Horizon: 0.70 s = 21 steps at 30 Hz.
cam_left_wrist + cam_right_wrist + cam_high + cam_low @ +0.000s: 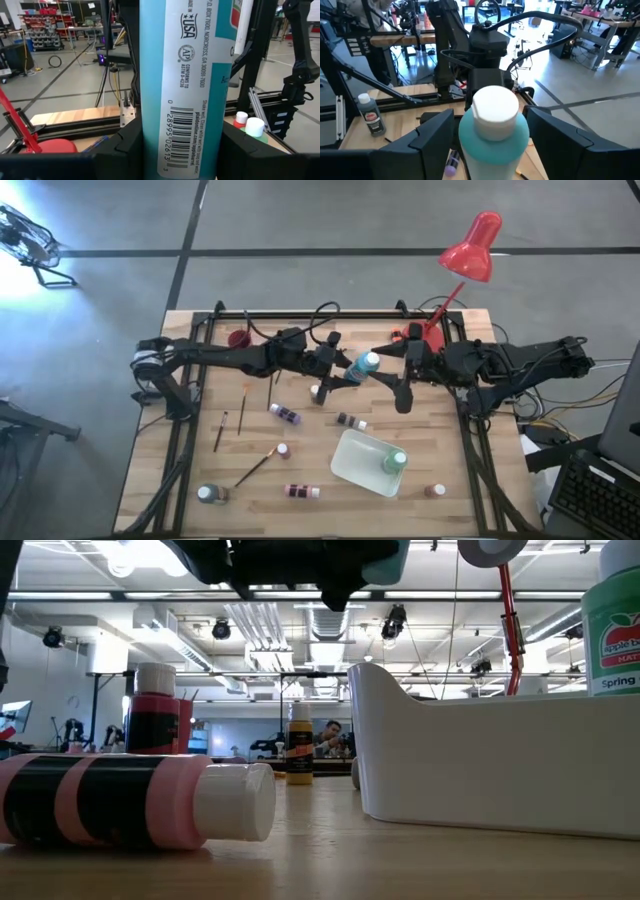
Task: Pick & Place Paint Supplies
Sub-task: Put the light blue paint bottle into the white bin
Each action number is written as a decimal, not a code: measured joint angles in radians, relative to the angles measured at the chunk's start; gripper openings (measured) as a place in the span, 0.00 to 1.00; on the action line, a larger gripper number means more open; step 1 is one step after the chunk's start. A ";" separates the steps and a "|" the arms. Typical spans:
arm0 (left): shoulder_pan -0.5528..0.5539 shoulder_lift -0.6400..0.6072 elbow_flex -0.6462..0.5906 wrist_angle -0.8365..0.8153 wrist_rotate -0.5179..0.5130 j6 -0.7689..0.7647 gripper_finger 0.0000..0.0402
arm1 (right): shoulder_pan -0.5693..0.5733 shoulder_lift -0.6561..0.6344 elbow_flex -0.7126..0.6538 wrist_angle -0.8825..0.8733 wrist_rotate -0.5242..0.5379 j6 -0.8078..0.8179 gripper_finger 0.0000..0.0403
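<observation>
We see the left claw (345, 370) clamped on a teal bottle (364, 365) above the table (300, 440); facing it, the right claw (395, 375) spreads wide around the bottle's white cap.

Illumination: bright, even, from ceiling strip lights (250, 625). Glare whitens the floor (20, 250) at top left of the high view. Low view foreground pink bottle (130, 802) is soft.

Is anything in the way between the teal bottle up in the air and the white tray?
Nothing visible. The left gripper holds the teal bottle above the table, with the right gripper's jaws open around its cap. The white tray lies nearer the front, with one green bottle inside and bare room left.
</observation>
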 joint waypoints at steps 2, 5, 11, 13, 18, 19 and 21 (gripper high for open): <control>-0.001 0.001 0.004 -0.001 0.001 0.001 0.42 | 0.000 0.000 0.000 0.000 0.000 -0.004 0.58; -0.002 0.001 0.005 -0.001 0.001 0.006 0.42 | 0.000 0.001 0.000 0.005 0.001 -0.012 0.53; -0.002 0.001 0.005 -0.023 0.001 0.010 0.42 | 0.000 0.002 0.000 0.042 0.001 -0.030 0.43; -0.002 0.001 0.005 -0.023 0.001 0.015 0.42 | 0.000 0.002 0.000 0.044 0.001 -0.034 0.39; -0.002 0.001 0.005 -0.024 0.002 0.016 0.42 | 0.000 0.002 0.000 0.044 0.001 -0.036 0.31; -0.002 0.001 0.006 -0.024 0.002 0.016 0.42 | 0.000 0.002 0.000 0.044 0.001 -0.036 0.30; -0.002 0.001 0.005 -0.024 0.002 0.017 0.42 | 0.000 0.002 0.000 0.044 0.001 -0.035 0.30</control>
